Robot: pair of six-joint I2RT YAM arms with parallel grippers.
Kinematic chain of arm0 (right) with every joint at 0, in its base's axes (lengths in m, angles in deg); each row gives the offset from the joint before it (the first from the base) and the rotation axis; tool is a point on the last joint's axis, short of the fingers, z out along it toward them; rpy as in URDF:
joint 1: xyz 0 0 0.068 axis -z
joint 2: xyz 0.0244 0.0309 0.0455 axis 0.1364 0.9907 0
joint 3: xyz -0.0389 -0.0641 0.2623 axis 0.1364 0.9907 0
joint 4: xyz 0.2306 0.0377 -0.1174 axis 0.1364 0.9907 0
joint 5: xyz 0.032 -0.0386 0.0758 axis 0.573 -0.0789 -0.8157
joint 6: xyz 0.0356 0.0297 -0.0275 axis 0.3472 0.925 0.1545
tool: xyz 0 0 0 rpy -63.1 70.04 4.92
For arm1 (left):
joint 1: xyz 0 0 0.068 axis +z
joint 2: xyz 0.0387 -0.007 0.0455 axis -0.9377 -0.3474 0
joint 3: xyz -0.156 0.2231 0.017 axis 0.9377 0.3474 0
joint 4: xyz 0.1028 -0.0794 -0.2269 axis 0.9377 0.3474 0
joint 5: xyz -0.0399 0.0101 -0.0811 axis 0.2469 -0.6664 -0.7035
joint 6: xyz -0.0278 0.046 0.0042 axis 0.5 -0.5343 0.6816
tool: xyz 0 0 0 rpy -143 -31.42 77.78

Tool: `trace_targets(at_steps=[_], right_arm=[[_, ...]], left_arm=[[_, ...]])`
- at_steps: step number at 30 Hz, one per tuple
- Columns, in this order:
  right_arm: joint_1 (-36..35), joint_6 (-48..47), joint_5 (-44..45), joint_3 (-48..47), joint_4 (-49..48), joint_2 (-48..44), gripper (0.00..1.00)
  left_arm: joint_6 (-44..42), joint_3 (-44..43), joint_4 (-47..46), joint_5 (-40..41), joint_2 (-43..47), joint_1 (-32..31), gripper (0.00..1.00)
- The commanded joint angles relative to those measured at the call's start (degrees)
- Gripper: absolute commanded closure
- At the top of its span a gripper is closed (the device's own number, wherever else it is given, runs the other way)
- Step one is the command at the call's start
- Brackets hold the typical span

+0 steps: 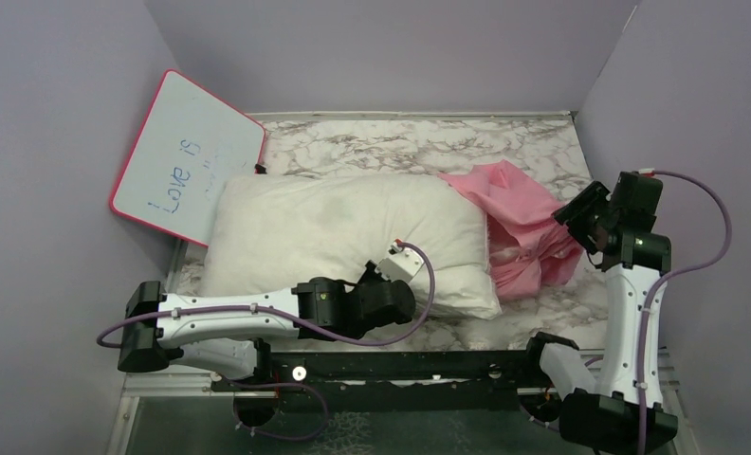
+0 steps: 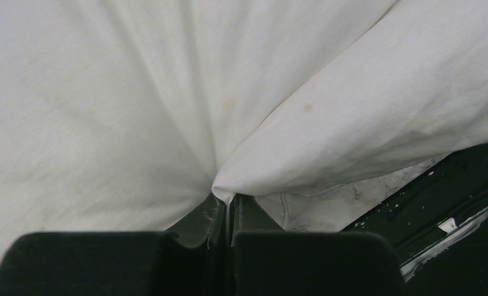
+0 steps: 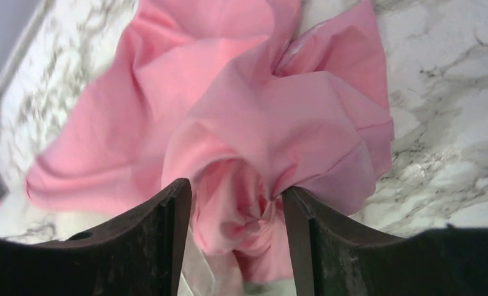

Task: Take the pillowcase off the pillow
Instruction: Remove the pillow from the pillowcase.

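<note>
— Well, where is the pillowcase (image 1: 523,223) lying?

— It is crumpled in a pink heap on the marble table (image 1: 400,142), at the right end of the pillow (image 1: 343,237) and touching it. Most of the pillow is bare white. I cannot tell whether that end of it is tucked inside the pink cloth.

— And the pillow itself?

— It lies lengthwise across the middle of the table, plump and white. Its left end is near the pink-framed whiteboard (image 1: 187,156), which leans against the left wall with blue writing on it.

— What is the left claw (image 2: 228,200) doing?

— It is closed tight on the pillow. In the left wrist view the two dark fingers (image 2: 198,222) meet on a fold of white fabric, and creases fan out from the pinch. From above, the left arm reaches across the near side of the pillow, well above the table.

— And the right claw (image 3: 235,191)?

— Its jaws stand parted about halfway. A bunch of pink cloth lies below them, beyond their tips, and they are not clamped on it. The rest of the pillowcase spreads out beyond the fingers over the marble.

— Where does that arm sit from above?

— It is at the right edge of the table, with its claw just beside the pink heap.
</note>
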Motion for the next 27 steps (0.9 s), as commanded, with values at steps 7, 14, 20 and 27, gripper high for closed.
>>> trace_targets(at_steps=[7,14,20,27], right_arm=[[0.3,-8.0,-23.4,-2.5,-5.5,-4.9,0.23],[0.3,-5.7,-40.8,1.2,-12.6,3.1,0.20],[-5.2,-3.0,-40.2,2.3,-18.9,11.2,0.18],[-16.4,-4.4,-25.2,-0.5,-19.0,17.3,0.15]], left_arm=[[-2.1,-3.8,3.7,-1.6,2.4,1.0,1.00],[-2.4,-2.3,0.6,-5.1,4.7,1.0,1.00],[-0.7,-1.7,-0.1,-6.5,5.1,1.0,1.00],[0.8,-1.6,-0.1,-6.2,4.6,0.9,1.00]])
